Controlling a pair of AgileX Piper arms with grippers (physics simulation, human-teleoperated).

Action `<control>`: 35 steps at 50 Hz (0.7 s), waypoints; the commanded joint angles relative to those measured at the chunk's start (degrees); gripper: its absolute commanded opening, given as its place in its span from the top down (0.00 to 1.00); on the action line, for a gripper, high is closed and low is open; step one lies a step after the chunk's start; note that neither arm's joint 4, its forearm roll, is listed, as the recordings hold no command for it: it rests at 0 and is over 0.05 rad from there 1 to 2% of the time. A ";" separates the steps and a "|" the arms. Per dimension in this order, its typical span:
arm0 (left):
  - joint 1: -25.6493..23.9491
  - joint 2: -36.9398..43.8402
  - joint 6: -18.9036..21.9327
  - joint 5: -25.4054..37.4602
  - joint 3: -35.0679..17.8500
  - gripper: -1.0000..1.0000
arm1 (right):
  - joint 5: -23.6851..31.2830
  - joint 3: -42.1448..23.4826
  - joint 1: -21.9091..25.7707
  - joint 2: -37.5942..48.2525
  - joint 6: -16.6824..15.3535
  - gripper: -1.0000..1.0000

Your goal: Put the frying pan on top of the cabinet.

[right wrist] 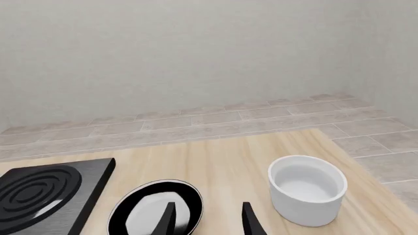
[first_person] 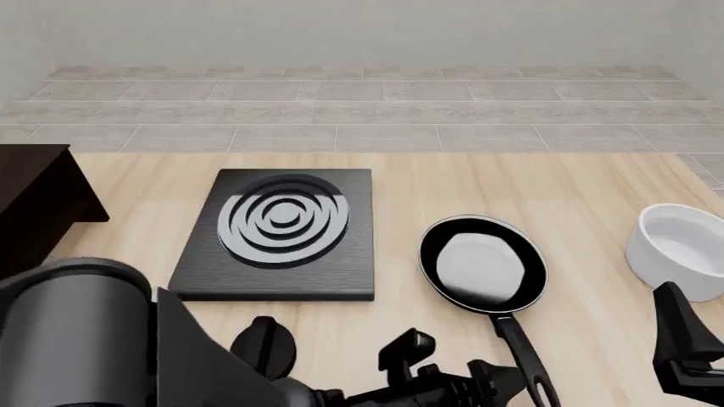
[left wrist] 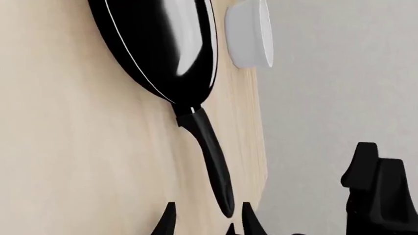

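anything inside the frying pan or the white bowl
The frying pan holds nothing: its glossy grey-white floor shows bare. The white bowl also looks empty in the right wrist view, though its near wall hides part of the floor.

- Bare table point(first_person: 588, 191) lies between the frying pan point(first_person: 483, 264) and the white bowl point(first_person: 682, 248)
- The black slab point(first_person: 283, 233) sits just left of the pan, blocking the straight way to the cabinet point(first_person: 40, 199)

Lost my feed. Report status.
Left gripper open at frying pan handle end. Right gripper open, empty. Cabinet far left, slab between.
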 commanded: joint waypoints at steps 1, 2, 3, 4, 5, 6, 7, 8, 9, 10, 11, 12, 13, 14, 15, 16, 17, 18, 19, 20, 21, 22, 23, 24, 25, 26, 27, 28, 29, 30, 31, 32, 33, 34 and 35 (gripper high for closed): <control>-0.06 1.29 -0.25 0.22 -1.21 0.00 | -0.07 0.00 -0.18 0.11 0.35 0.00; -0.09 1.35 -0.21 0.23 -1.30 0.00 | -0.06 0.00 -0.20 0.13 0.39 0.00; -0.19 1.56 -0.25 0.35 -1.49 0.00 | -0.08 0.00 -0.22 0.15 0.46 0.00; -0.23 1.66 -0.31 0.33 -1.55 0.00 | -0.10 0.00 -0.23 0.17 0.49 0.00; -0.28 1.79 -0.34 0.43 -1.70 0.00 | -0.10 0.00 -0.25 0.18 0.54 0.00; -0.39 2.08 -0.47 0.41 -1.89 0.00 | -0.12 0.00 -0.26 0.20 0.58 0.00; -0.47 2.07 -0.48 0.36 -1.94 0.00 | -0.14 0.00 -0.26 0.21 0.59 0.00; -0.53 2.22 -0.57 0.47 -2.10 0.00 | -0.15 0.00 -0.27 0.22 0.60 0.00; -0.67 2.37 -0.75 0.38 -2.18 0.00 | -0.17 0.00 -0.28 0.24 0.61 0.00; -0.64 2.34 -0.56 0.69 -2.39 0.00 | -0.19 0.00 -0.27 0.26 0.61 0.00; -0.64 2.34 -0.56 0.70 -2.39 0.00 | -0.20 0.00 -0.27 0.26 0.61 0.00; -0.73 2.46 -0.68 0.70 -2.50 0.00 | -0.20 0.00 -0.26 0.28 0.64 0.00; -0.76 2.41 -0.74 0.76 -2.55 0.00 | -0.19 0.00 -0.23 0.26 0.64 0.00; -0.75 2.55 -0.70 0.86 -2.75 0.00 | -0.16 0.00 -0.20 0.23 0.64 0.00; -0.82 2.76 -0.88 0.74 -2.84 0.00 | -0.15 0.00 -0.19 0.22 0.64 0.00; -0.83 2.85 -0.80 0.78 -2.97 0.00 | -0.14 0.00 -0.20 0.22 0.65 0.00; -0.85 2.99 -0.75 0.83 -3.12 0.00 | -0.12 0.00 -0.21 0.20 0.66 0.00; -0.85 2.99 -0.75 0.83 -3.13 0.00 | -0.12 0.00 -0.21 0.20 0.66 0.00; -0.90 3.22 -0.85 0.75 -3.26 0.00 | -0.10 0.00 -0.25 0.19 0.69 0.00; -1.10 3.54 -1.12 0.56 -3.36 0.00 | -0.13 0.00 -0.29 0.20 0.71 0.00; -1.10 3.54 -1.12 0.55 -3.36 0.00 | -0.13 0.00 -0.29 0.20 0.71 0.00; -1.14 3.84 -1.13 0.54 -3.57 0.00 | -0.14 0.00 -0.35 0.22 0.80 0.00; -1.14 3.85 -1.13 0.54 -3.57 0.00 | -0.14 0.00 -0.35 0.22 0.80 0.00; -1.15 3.89 -1.09 0.54 -3.64 0.00 | -0.14 0.00 -0.37 0.21 0.81 0.00; -1.08 3.96 -1.05 0.61 -3.75 0.00 | -0.10 0.00 -0.37 0.18 0.78 0.00; -1.15 4.10 -1.29 0.50 -3.80 0.00 | -0.03 0.00 -0.42 0.14 0.75 0.00; -1.15 3.95 -1.17 0.55 -3.79 0.00 | 0.01 0.00 -0.45 0.12 0.71 0.00; -1.16 3.99 -1.19 0.58 -3.84 0.00 | 0.04 0.00 -0.41 0.07 0.64 0.00; -1.26 4.02 -1.24 0.63 -3.95 0.00 | 0.11 0.00 -0.43 0.02 0.59 0.00; -1.20 4.01 -1.18 0.68 -4.04 0.00 | 0.13 0.00 -0.45 0.01 0.57 0.00; -1.20 4.01 -1.18 0.68 -4.04 0.00 | 0.13 0.00 -0.45 0.01 0.57 0.00; -1.28 3.98 -1.26 0.66 -4.09 0.00 | 0.17 0.00 -0.48 -0.01 0.51 0.00; -1.21 4.07 -1.28 0.69 -4.19 0.00 | 0.17 0.00 -0.48 -0.01 0.51 0.00; -1.23 4.25 -1.39 0.71 -4.31 0.00 | 0.20 0.00 -0.56 -0.04 0.49 0.00; -1.26 4.19 -1.41 0.65 -4.32 0.00 | 0.23 0.00 -0.60 -0.04 0.49 0.00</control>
